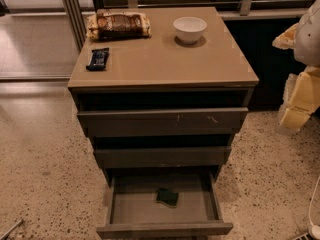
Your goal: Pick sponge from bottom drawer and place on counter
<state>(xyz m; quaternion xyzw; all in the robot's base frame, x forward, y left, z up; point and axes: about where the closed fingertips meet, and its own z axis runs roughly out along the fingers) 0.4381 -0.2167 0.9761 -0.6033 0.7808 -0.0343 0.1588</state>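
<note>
The gripper (pixel 299 96) is at the far right edge, beside the counter (pixel 165 59) and off its right side, well above the floor (pixel 40 164). It shows only as blurry yellow blocks, and the edge cuts part of it off. You cannot tell if it is wide or narrow, or if it holds anything. It is well apart from the sponge (pixel 167 197). Above it is a white part of the arm (pixel 310 29), also blurry and cut off. The sponge is a small dark green pad. It lies flat inside the bottom drawer (pixel 165 229), near the middle of the drawer floor. The bottom drawer is pulled far out, and the lower edge cuts off the bottom of its front. The top drawer (pixel 162 120) and the middle drawer (pixel 162 156) stick out only a little. The gaps above them are dark, so what is inside them is hidden. On the counter there is a white bowl (pixel 189 29) near the back, right of the middle. A bag (pixel 119 24) lies at the back left, and its print is too blurry to read. A dark blue snack bar (pixel 98 58) lies just in front of the bag, near the left edge. The bowl, the bag and the snack bar do not touch each other.
</note>
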